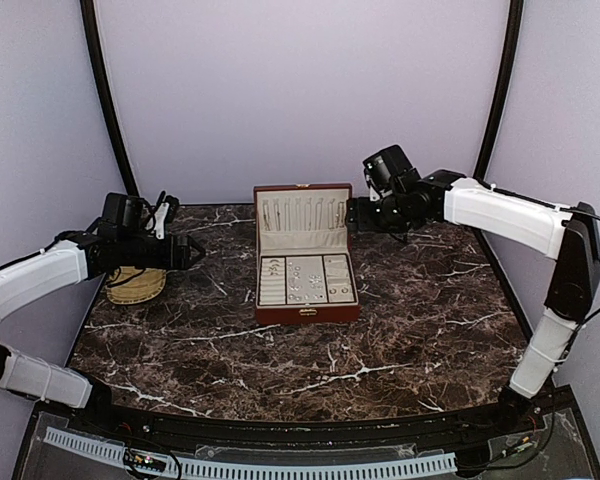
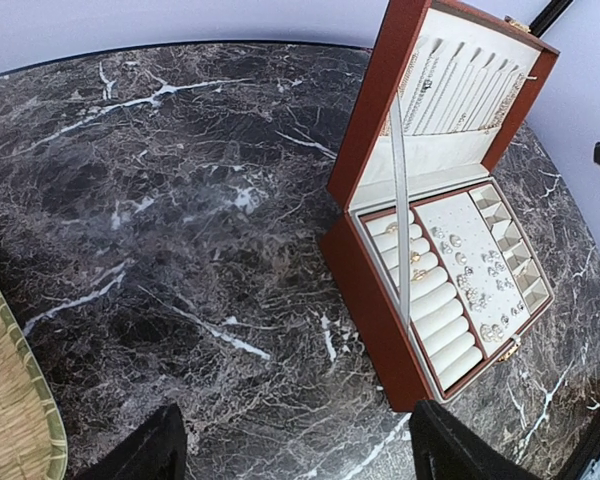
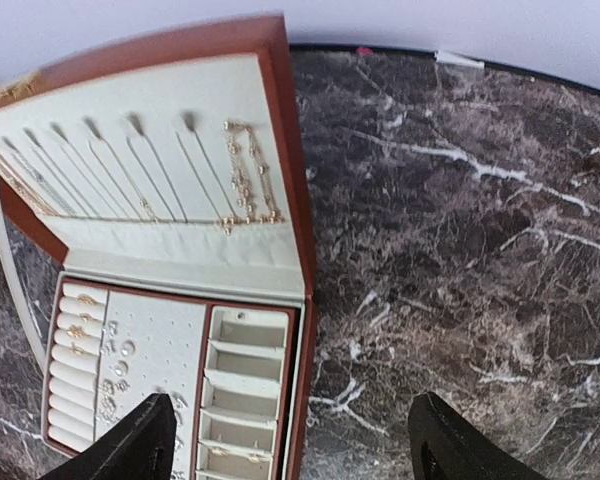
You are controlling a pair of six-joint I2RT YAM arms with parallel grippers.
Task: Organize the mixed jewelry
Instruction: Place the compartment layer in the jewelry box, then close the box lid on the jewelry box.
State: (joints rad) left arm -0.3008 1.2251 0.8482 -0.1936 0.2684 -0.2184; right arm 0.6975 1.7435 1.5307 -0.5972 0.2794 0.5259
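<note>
On the dark marbled counter, toward its middle, stands a red-brown wooden box with the lid raised upright behind it. The small silvery jewelry pieces lie inside the lower part of this box. Most of them sit on the cream centre panel, and some small rings sit in the padded ring rolls at the box's left side. At its right side there is a row of small divided cells. On the cream inside of the lid hang several thin chains side by side. The left claw hangs above the left part of the counter, well apart from the box, and its two fingers are spread wide with nothing between them. Under this arm a round woven basket rests on the counter near the left edge. The right claw hovers farther back, just beside the right edge of the lid and higher than the tray part. Its fingers also stand wide apart and they hold nothing, and I cannot tell whether one of them touches the lid.
</note>
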